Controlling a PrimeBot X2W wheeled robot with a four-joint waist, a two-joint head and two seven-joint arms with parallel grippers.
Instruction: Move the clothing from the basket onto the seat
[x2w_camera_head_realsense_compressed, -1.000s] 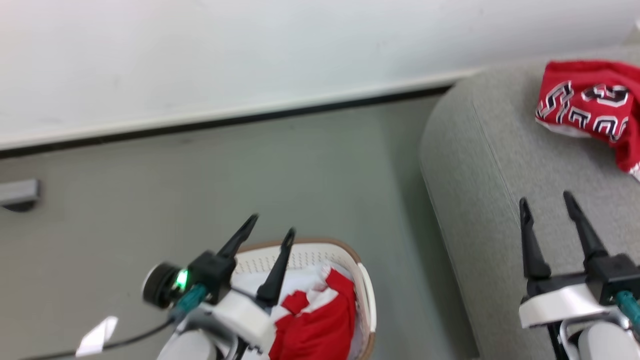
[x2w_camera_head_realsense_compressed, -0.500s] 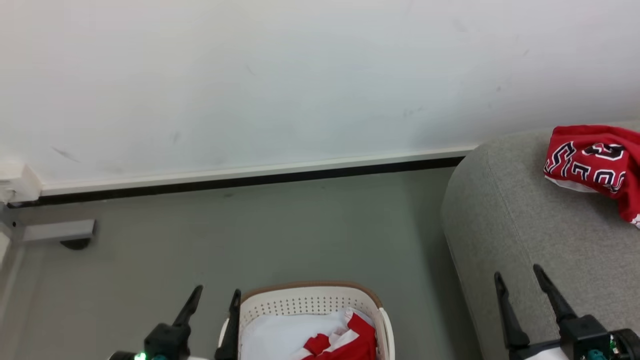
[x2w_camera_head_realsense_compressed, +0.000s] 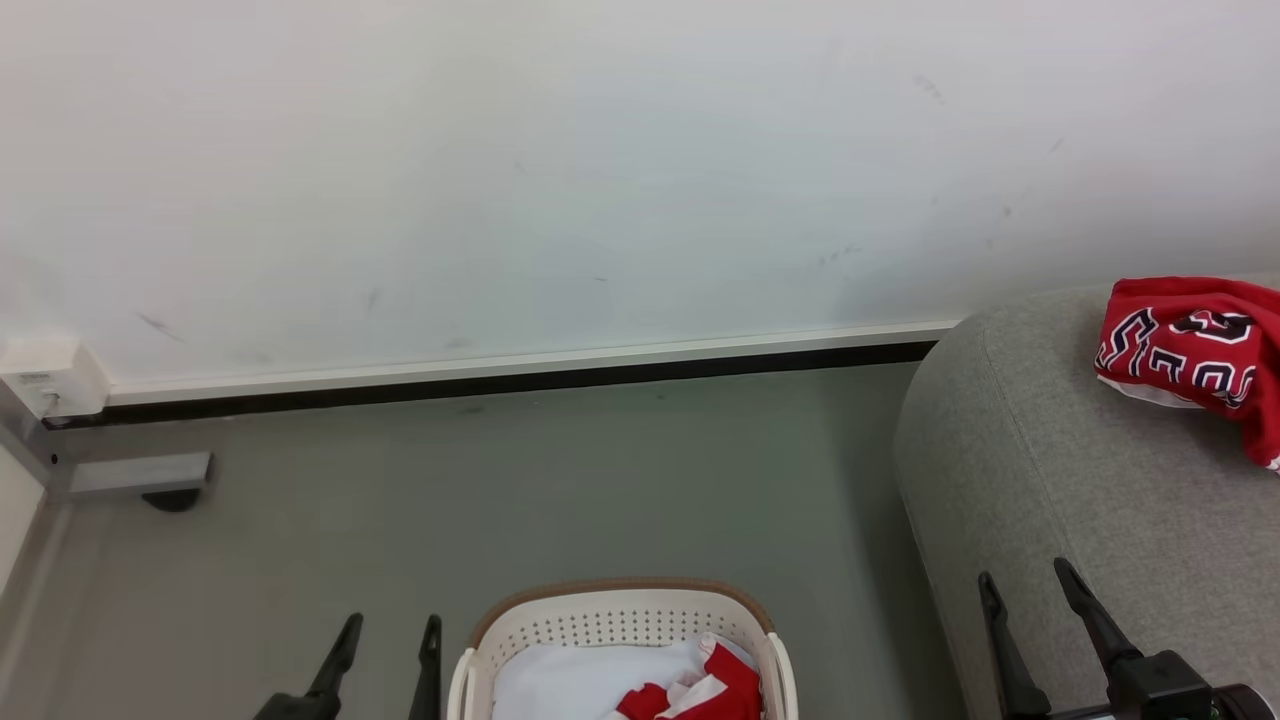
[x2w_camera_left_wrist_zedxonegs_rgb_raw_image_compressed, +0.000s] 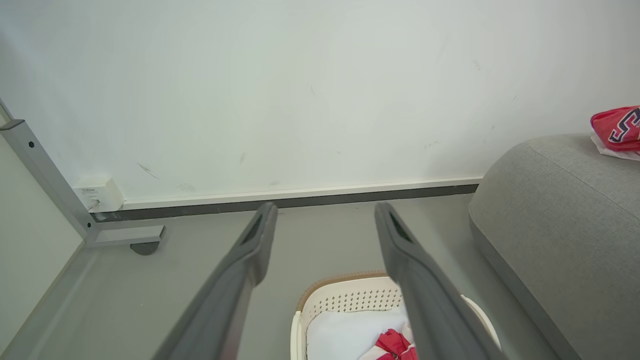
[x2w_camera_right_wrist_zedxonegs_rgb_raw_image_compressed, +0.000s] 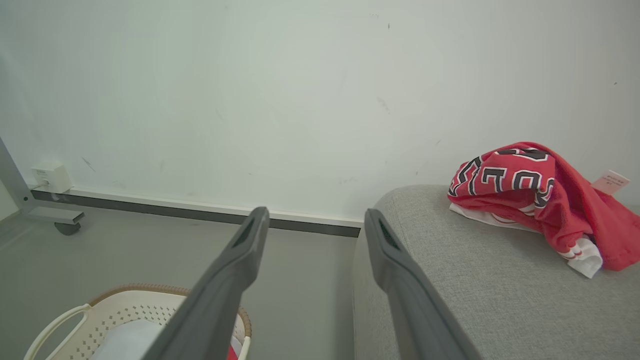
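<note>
Plainly, left end effector (x2w_camera_head_realsense_compressed: 394, 622) and right end effector (x2w_camera_head_realsense_compressed: 1024, 572) gape empty.

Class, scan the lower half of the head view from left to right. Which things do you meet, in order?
grey metal foot → left pincer → basket → right pincer

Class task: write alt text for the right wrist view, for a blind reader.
A crumpled red jersey with black, white-edged letters lies on a grey upholstered seat at right, before a white wall. The right gripper stands open and empty in the foreground; a cream perforated laundry basket sits on the floor at lower left.
</note>
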